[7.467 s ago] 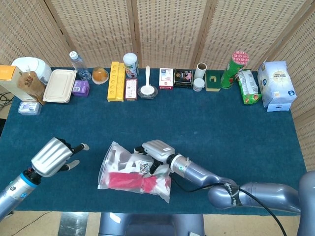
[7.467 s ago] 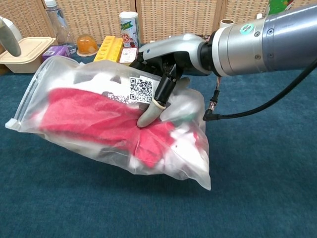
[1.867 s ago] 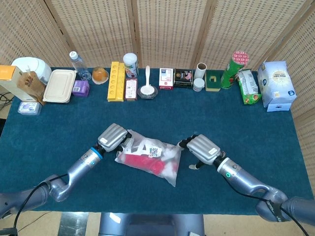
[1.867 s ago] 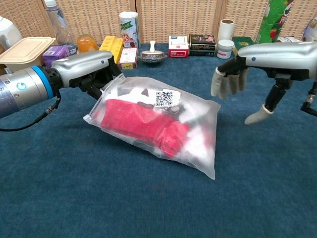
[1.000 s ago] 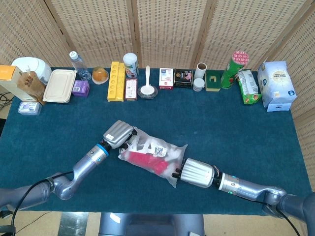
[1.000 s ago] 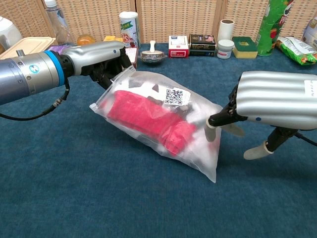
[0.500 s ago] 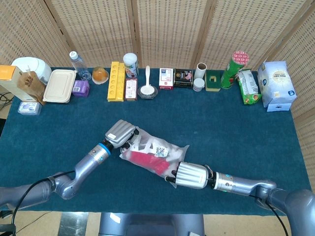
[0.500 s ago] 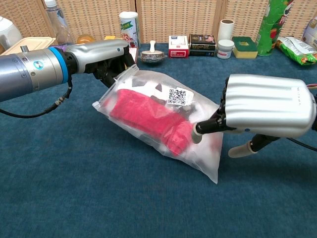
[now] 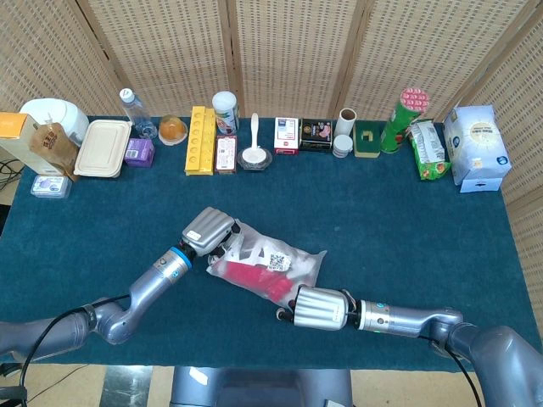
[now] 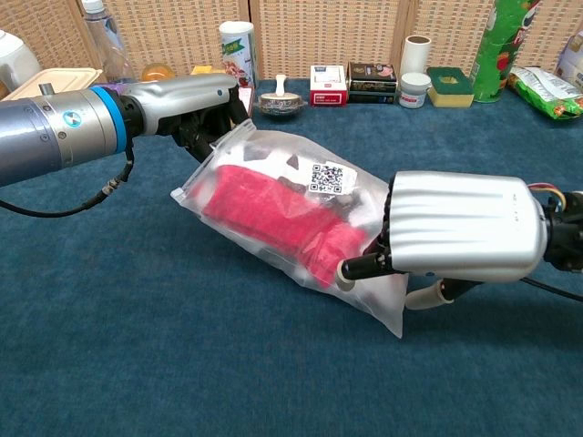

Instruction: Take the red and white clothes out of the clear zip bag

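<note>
The clear plastic zip bag point(image 10: 301, 228), stuffed with red and white clothes point(image 10: 273, 214), lies on the dark blue counter point(image 10: 137, 346). The left robot hand point(image 10: 196, 109) grips the bag's upper left zip corner. The right robot hand point(image 10: 437, 241) reaches open around the bag's lower right end, not yet pinching it.

A clear zip bag point(image 10: 273, 182) with a black-and-white QR label point(image 10: 327, 178) shows red and white clothes point(image 10: 273, 211) on the dark teal bench point(image 10: 137, 346), between silver hands point(image 10: 460, 223).
</note>
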You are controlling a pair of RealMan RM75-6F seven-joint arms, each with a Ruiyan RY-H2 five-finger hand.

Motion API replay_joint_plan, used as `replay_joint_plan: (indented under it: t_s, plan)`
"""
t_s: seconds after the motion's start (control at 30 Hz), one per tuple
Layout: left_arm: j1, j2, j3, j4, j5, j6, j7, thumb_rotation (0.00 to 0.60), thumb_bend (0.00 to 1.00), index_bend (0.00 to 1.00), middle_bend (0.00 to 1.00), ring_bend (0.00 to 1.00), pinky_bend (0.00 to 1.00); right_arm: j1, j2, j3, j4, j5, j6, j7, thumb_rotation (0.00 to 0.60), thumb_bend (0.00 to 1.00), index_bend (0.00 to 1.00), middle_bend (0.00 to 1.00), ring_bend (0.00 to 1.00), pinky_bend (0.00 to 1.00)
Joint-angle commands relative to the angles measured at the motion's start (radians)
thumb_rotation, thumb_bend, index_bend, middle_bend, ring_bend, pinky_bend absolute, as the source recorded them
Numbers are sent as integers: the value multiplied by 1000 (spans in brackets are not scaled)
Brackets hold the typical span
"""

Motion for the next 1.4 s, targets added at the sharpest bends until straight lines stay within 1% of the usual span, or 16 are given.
replay_joint_plan:
  t_s: [0.03, 0.37, 0.63, 0.83, 1.03, 1.23, 1.33, 1.4]
  plan:
    - [0, 2, -1, -2, -4, 0, 1, 600, 435, 834, 1000, 1000, 1000, 0, -3, -8, 7, 6, -2, 1, 600, 40, 394, 797, 1000, 1000]
    - [4, 13, 3, -18, -19, -3, 1, 600, 436, 834, 1000, 1000, 1000, 10, -19, -26, 45, 18, 0, 10, 600, 39, 394, 798, 1000, 1000]
    - [5, 22, 3, -38, -41, -10, 9, 600, 435, 834, 1000, 1000, 1000, 30, -41, -30, 72, 29, -15, 21, 600, 43, 402, 801, 1000, 1000]
    - [10, 32, 5, -50, -55, -14, 12, 600, 435, 834, 1000, 1000, 1000, 42, -61, -36, 97, 41, -28, 37, 600, 89, 413, 802, 1000, 1000]
    - [10, 31, 7, -55, -59, -15, 12, 600, 434, 834, 1000, 1000, 1000, 53, -78, -37, 108, 51, -31, 48, 600, 203, 439, 808, 1000, 1000]
    - [9, 29, 8, -57, -62, -18, 13, 600, 434, 834, 1000, 1000, 1000, 62, -90, -41, 110, 62, -29, 65, 600, 353, 494, 820, 1000, 1000]
    - [9, 29, 8, -56, -64, -19, 11, 600, 434, 834, 1000, 1000, 1000, 64, -93, -47, 108, 62, -26, 70, 600, 399, 536, 832, 1000, 1000]
    - [8, 28, 9, -55, -64, -20, 11, 600, 433, 834, 1000, 1000, 1000, 64, -96, -49, 108, 63, -24, 73, 600, 420, 585, 848, 1000, 1000]
